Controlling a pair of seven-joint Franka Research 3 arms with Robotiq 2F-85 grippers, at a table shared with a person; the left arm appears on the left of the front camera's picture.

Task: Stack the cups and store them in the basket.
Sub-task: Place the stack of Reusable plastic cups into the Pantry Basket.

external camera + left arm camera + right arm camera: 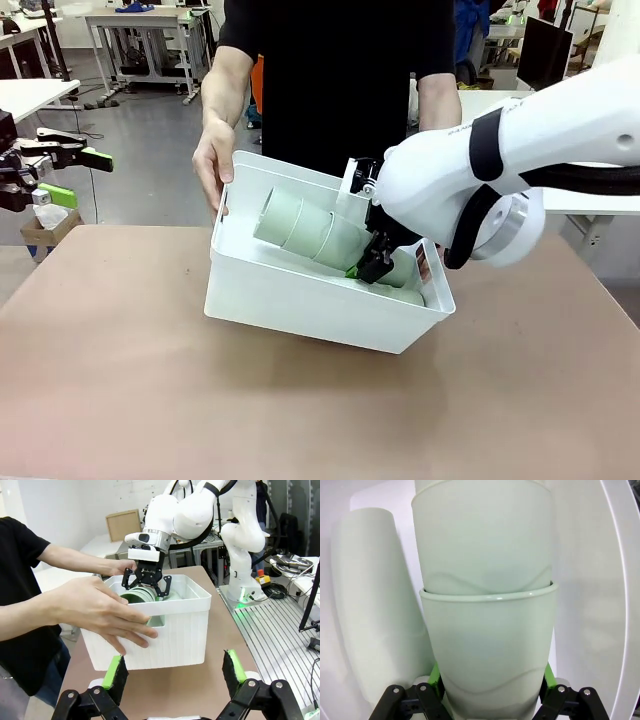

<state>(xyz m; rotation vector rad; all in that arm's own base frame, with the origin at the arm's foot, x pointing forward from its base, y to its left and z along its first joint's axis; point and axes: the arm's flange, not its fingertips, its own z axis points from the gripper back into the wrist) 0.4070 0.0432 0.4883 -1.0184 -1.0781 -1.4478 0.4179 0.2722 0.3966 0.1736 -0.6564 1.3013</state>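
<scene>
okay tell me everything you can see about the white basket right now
The basket is a white rectangular plastic bin with rounded corners and faintly ribbed outer walls. It is tilted, its far side lifted, near bottom edge apparently on the brown table. The person's hands grip its short ends. Inside lie the stacked mint-green cups, held by the right gripper, with more cups lying beside them.

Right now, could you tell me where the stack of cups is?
In the front view, the stack of cups lies inside the tilted basket, mid-table, gripped by the right gripper.
</scene>
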